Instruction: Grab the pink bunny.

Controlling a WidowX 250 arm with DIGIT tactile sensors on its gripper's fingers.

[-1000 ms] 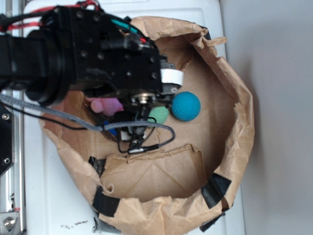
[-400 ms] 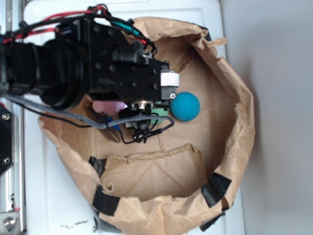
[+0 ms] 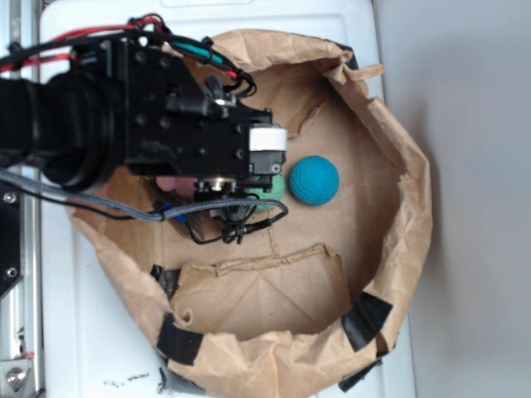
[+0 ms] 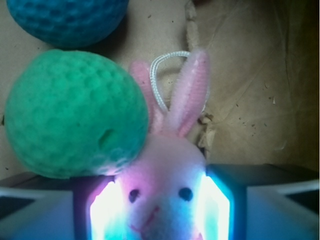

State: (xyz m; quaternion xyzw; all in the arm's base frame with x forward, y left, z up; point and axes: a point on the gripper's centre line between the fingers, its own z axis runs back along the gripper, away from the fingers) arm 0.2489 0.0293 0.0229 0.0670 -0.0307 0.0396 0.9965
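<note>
- The claw (image 4: 162, 210) grips the pink bunny (image 4: 167, 170) by its head, low in the wrist frame.
- A green ball (image 4: 72, 112) presses against the bunny's left side.

- The exterior view looks straight down from above, taking in the whole paper bag (image 3: 398, 274).
- The wrist view sits low and very close, facing down onto the bag floor.
- Both catch the blue ball (image 3: 314, 180) (image 4: 67, 20).
</note>
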